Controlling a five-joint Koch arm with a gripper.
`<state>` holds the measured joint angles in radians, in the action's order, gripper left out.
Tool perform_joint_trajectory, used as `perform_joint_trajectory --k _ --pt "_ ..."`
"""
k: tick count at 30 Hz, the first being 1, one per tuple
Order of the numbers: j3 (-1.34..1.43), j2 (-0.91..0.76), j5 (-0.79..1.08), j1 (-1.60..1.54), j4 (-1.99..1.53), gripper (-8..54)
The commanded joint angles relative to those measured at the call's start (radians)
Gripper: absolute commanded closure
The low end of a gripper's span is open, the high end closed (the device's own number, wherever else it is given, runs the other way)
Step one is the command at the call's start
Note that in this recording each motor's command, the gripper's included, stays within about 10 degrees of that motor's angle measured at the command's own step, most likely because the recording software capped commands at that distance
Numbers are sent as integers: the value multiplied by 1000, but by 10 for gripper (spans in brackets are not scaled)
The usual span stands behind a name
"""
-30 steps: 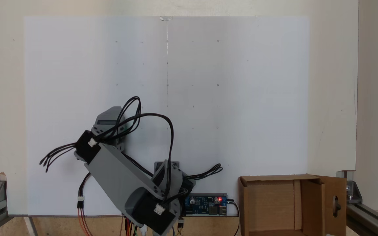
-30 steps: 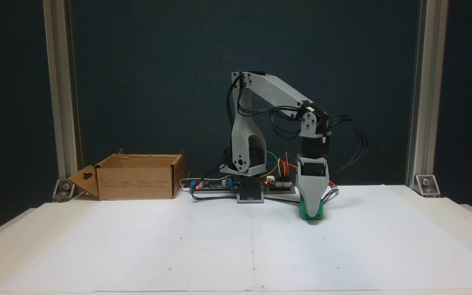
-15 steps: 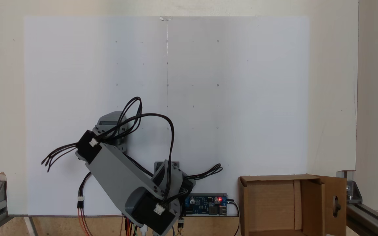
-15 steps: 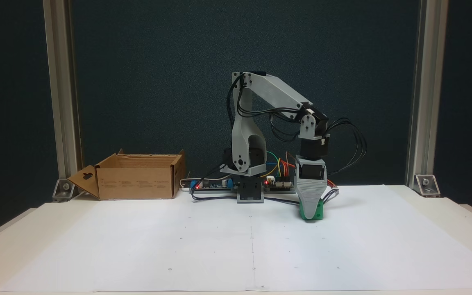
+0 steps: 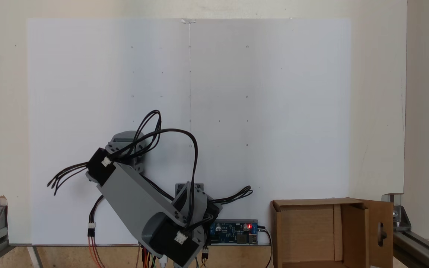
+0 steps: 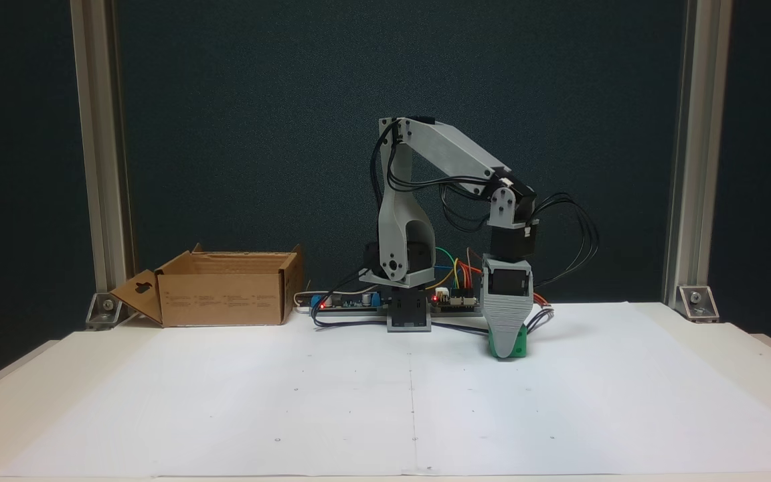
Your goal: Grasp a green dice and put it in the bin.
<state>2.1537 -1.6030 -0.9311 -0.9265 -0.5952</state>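
Green dice (image 6: 521,343) sits low, right at my gripper (image 6: 507,353) tip, faces square to the table, only its edges peeking out left and right of the grey front jaw. It's a cube, no long axis. Whether it's off the white paper (image 6: 359,402), can't tell. My jaws line up one behind the other, so clamped or not, can't tell. Cardboard bin (image 6: 225,294) stands well apart on the left, open top up, cut-out flap (image 5: 380,232) folded out.

The end effector (image 6: 507,348) points straight down near the table's (image 6: 693,375) back edge, the green dice (image 6: 521,345) showing behind its grey tip. The bin (image 6: 221,294) sits at the back left corner.
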Motion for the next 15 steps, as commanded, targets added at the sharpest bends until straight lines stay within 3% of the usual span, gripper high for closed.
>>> perform_joint_trajectory --k 1,3,10,15 --pt "-8 -2 -72 0 0 292" --pt "-6 -2 -72 -2 0 341" --pt "-8 -14 -72 3 3 341" --pt "-12 -121 -69 32 -14 341"
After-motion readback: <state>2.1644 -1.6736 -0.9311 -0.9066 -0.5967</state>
